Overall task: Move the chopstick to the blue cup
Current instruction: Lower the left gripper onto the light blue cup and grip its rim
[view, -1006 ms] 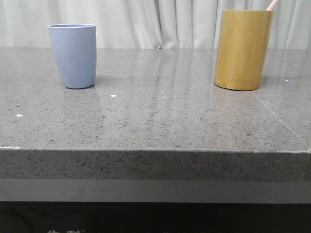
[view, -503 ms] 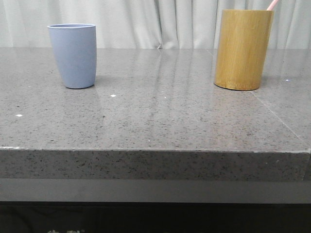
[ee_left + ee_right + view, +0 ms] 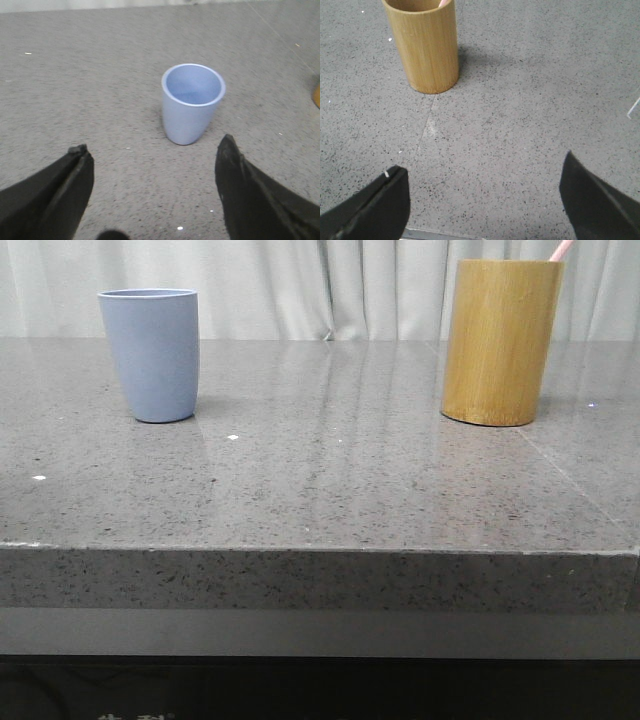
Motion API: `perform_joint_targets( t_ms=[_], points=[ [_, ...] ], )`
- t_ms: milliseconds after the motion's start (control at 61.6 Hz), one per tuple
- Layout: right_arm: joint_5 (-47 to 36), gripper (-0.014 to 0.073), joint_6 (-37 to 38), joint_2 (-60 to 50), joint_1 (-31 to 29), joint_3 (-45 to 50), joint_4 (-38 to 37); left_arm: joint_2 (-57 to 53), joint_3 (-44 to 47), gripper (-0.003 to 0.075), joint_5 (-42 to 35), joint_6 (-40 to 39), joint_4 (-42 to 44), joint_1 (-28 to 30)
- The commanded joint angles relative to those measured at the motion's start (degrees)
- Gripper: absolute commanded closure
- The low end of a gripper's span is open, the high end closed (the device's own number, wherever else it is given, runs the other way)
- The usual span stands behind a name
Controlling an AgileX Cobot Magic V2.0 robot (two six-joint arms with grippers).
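Note:
The blue cup [image 3: 150, 353] stands upright at the table's far left; in the left wrist view [image 3: 192, 102] its inside shows nothing. A pale pink chopstick tip [image 3: 561, 250] pokes out of the yellow-brown bamboo cylinder [image 3: 499, 340] at the far right; the rest is hidden inside. A sliver of pink also shows at the cylinder's rim in the right wrist view [image 3: 442, 2]. My left gripper [image 3: 152, 150] is open and empty, short of the blue cup. My right gripper [image 3: 482, 167] is open and empty, short of the bamboo cylinder [image 3: 424, 45]. Neither gripper shows in the front view.
The grey speckled stone table [image 3: 320, 480] has its front edge near me. A seam line [image 3: 575, 480] runs across the right part. Pale curtains [image 3: 320, 285] hang behind the table.

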Motion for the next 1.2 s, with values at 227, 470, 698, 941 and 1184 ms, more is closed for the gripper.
perform_joint_targets(
  t_ms=[227,470,698,941,1184],
  points=[
    [-3.64,-0.0029,-0.63,0.52,0.08,-1.60,0.21,17.91,-19.51,0.0206,8.92,0.18,-0.10,-2.21],
    [-3.76,-0.0029,-0.63,0.52,0.08,-1.60,0.21,32.01,-34.16,0.0207,18.76,-0.02,0.04,-2.21],
    [-3.76,-0.0029,-0.63,0.52,0.08,-1.60,0.21,42.44,-45.05,0.0207,25.55,-3.07,3.28,-2.21],
    [-3.65,-0.0029,-0.63,0.52,0.08,-1.60,0.21,49.66,-51.73,0.0207,27.74,-4.90,4.13,-2.21],
    [-3.59,-0.0029,-0.63,0.52,0.08,-1.60,0.21,53.02,-53.29,0.0338,27.75,-5.18,4.13,-2.21]
  ],
)
